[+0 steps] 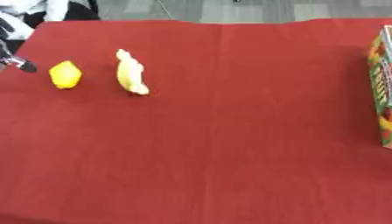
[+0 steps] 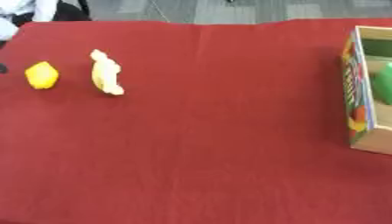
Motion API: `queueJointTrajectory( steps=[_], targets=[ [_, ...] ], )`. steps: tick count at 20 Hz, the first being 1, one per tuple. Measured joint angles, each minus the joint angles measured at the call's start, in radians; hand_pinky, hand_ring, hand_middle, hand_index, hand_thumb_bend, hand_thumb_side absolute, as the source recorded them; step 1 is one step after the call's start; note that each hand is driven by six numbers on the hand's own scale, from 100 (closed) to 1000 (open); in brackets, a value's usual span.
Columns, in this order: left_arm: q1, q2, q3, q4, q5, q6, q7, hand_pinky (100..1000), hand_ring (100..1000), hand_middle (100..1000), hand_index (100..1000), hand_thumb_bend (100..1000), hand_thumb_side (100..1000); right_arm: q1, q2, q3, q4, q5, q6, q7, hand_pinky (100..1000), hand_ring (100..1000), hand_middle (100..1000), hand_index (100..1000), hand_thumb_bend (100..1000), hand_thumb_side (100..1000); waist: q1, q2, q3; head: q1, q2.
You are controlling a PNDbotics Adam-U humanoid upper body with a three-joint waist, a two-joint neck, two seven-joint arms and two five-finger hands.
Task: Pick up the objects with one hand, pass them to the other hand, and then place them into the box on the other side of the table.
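A yellow lemon (image 1: pixel 65 75) lies on the red table (image 1: pixel 229 131) at the far left. Just to its right is a pale yellow banana-shaped object (image 1: pixel 130 73), lying lengthwise away from me. My left hand (image 1: pixel 17 62) shows only as a dark tip at the left edge, a short way left of the lemon and not touching it. A wooden box (image 2: pixel 358 87) with a colourful printed side stands at the right edge, with a green object (image 2: pixel 383 83) inside. My right hand is out of sight.
The red cloth covers the whole table between the fruits and the box. Grey floor (image 1: pixel 253 8) lies beyond the far edge.
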Motion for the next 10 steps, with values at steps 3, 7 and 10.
queueJointTrajectory(
  steps=[3,7,10],
  targets=[
    [-0.022,-0.022,0.0,0.02,-0.013,-0.008,-0.014,860,821,731,844,893,248,-0.001,0.015,0.007,0.0,0.015,0.006,0.003,897,923,751,846,100,237,-0.001,0.008,-0.011,0.002,-0.008],
    [-0.053,-0.047,0.0,0.031,-0.025,-0.016,-0.017,858,818,723,830,876,205,-0.006,0.037,0.025,0.0,0.036,0.018,0.015,897,921,747,844,100,263,-0.001,0.014,-0.023,-0.007,-0.02],
    [-0.078,-0.064,-0.001,0.033,-0.037,-0.023,-0.011,856,818,723,826,864,175,-0.02,0.055,0.047,0.0,0.051,0.036,0.033,897,921,746,844,100,278,0.0,0.019,-0.028,-0.007,-0.027]
  ],
)
